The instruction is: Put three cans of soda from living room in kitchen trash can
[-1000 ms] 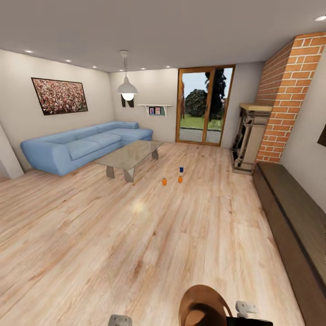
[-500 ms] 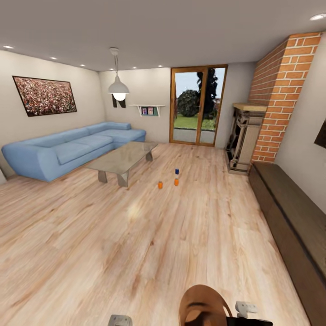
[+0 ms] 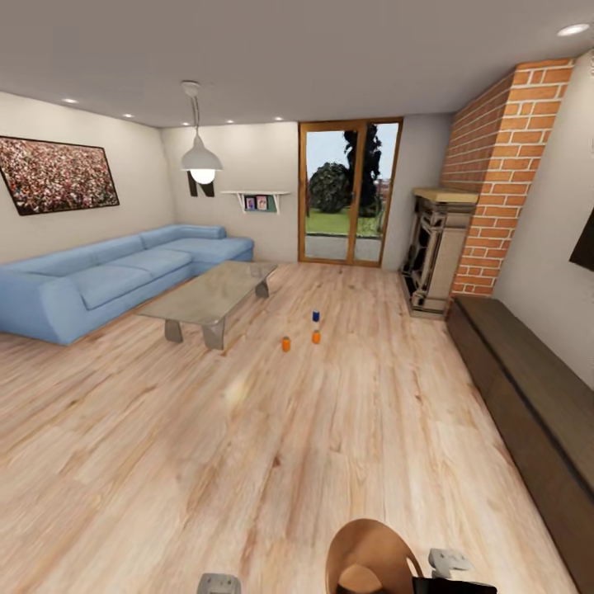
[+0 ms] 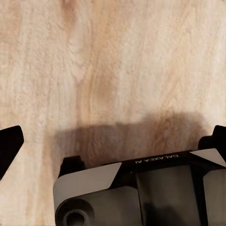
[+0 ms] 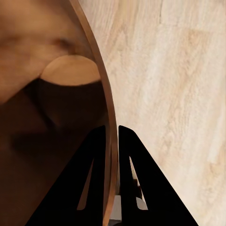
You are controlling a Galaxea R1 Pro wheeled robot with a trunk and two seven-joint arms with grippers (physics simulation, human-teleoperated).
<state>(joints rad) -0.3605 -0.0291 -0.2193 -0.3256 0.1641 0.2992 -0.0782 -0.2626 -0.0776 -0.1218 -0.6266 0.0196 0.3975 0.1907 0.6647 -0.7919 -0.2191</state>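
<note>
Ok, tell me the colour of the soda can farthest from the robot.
Dark blue; the farthest soda can stands behind two orange ones, clearest in the head view.

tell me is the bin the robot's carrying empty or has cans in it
Empty: the right wrist view shows the trash can with a bare brown bottom, and three soda cans stand on the floor.

The right gripper [image 5: 111, 155] pinches the trash can [image 5: 47, 117] rim above wood floor [image 5: 179, 70].

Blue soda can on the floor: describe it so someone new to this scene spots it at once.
Start at the glass coffee table in front of the blue sofa. On the wood floor just beyond its right end stand three small cans. The blue soda can is the farthest, nearest the glass doors; the other two are orange.
</note>
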